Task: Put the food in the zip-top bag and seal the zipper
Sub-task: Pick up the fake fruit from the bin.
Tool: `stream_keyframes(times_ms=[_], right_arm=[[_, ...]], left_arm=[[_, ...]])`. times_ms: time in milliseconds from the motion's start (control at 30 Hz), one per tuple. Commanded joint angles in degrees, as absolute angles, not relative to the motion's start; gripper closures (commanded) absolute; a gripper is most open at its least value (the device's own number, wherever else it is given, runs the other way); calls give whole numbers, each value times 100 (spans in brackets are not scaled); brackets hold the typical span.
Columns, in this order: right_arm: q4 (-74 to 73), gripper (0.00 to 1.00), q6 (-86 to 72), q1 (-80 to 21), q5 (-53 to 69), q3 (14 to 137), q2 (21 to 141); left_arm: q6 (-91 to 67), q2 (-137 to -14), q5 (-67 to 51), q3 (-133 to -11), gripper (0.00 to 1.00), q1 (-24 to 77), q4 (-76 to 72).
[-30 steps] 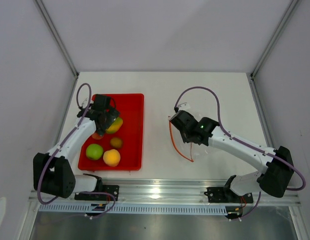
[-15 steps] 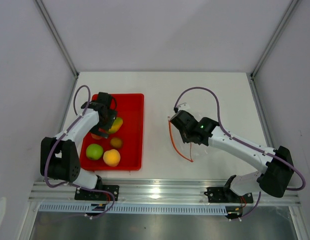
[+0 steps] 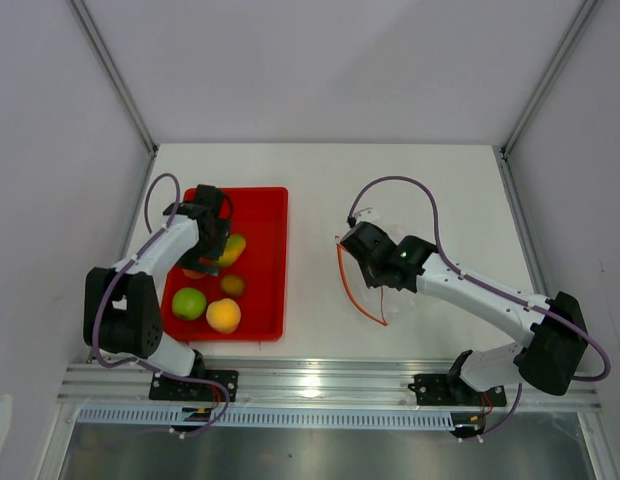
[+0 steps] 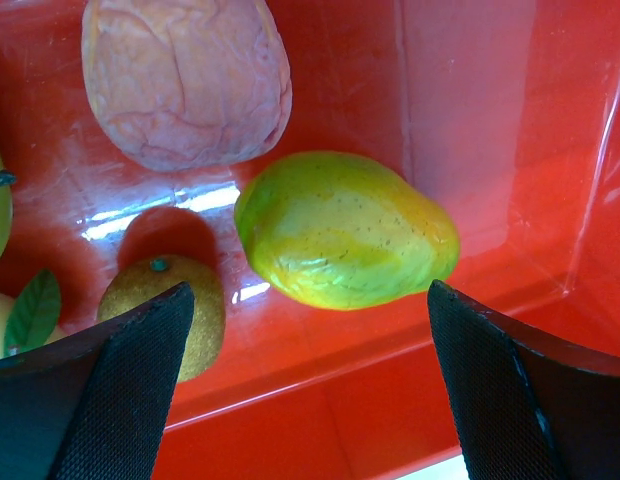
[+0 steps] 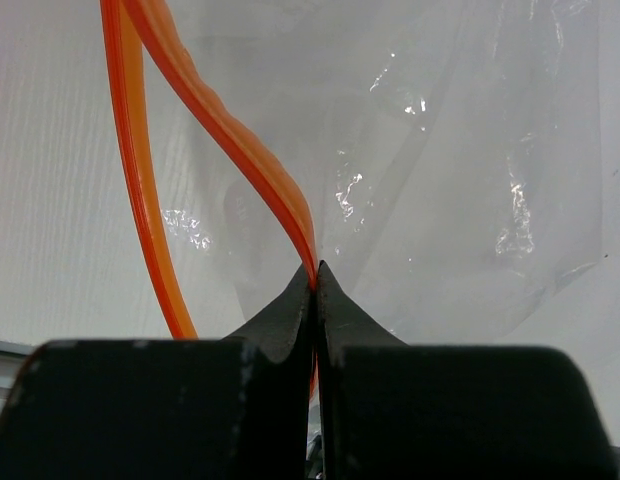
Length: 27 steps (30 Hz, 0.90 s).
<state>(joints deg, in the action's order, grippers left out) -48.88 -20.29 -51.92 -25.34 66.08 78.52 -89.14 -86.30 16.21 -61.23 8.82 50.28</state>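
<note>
We see the left gripper [image 4: 308, 300] with its fingers spread wide and holding nothing, hanging inside the red tray [image 3: 272, 250] just over the yellow-green fruit [image 4: 345, 230]; the peach-pink fruit [image 4: 185, 80] and small brown fruit [image 4: 175, 310] lie beside it in the tray; the green apple [image 3: 189, 302] and orange ball [image 3: 223, 315] sit at the tray's near end; right of the tray, well apart from it, the right gripper [image 5: 315, 275] is pinched tight on the zipper [image 5: 240, 150] of the zip-top bag [image 5: 440, 150], whose mouth gapes.
</note>
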Motion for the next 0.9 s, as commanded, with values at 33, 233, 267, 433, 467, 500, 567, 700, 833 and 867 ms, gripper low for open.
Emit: stream_keyframes(times_ms=[33, 233, 267, 433, 467, 500, 567, 700, 833, 867], right_arm=[[-4772, 100, -1942, -5168, -2479, 6548, 7726], [-4737, 100, -1916, -5177, -2470, 6486, 7699], [-4729, 100, -1925, -5159, -2470, 6478, 7708], [-4702, 100, -1890, -5159, -2452, 6416, 7691], [-4702, 100, -1890, -5159, -2452, 6416, 7690], [-4693, 100, -1890, -5159, -2452, 6416, 7690], [-4693, 100, -1898, -5159, -2443, 6416, 7673], [-4676, 100, -1890, -5150, -2435, 6372, 7629], [-4667, 100, -1890, -5150, -2426, 6320, 7629], [-4650, 100, -1890, -5150, -2426, 6311, 7620]], left_arm=[[-9105, -8754, 1670, -6196, 1, 747, 4869], [-9176, -8903, 1564, -6144, 0, 703, 4632], [-9193, -8921, 1564, -6152, 0, 694, 4606], [-9185, -9078, 1538, -6205, 0, 668, 4447], [-9185, -9114, 1521, -6249, 0, 668, 4473], [-9202, -9158, 1512, -6266, 1, 668, 4500], [-9246, -9290, 1485, -6363, 1, 659, 4552], [-9369, -9457, 1459, -6407, 1, 659, 4614], [-9430, -9510, 1441, -6416, 0, 659, 4570], [-9457, -9527, 1450, -6433, 0, 659, 4596]])
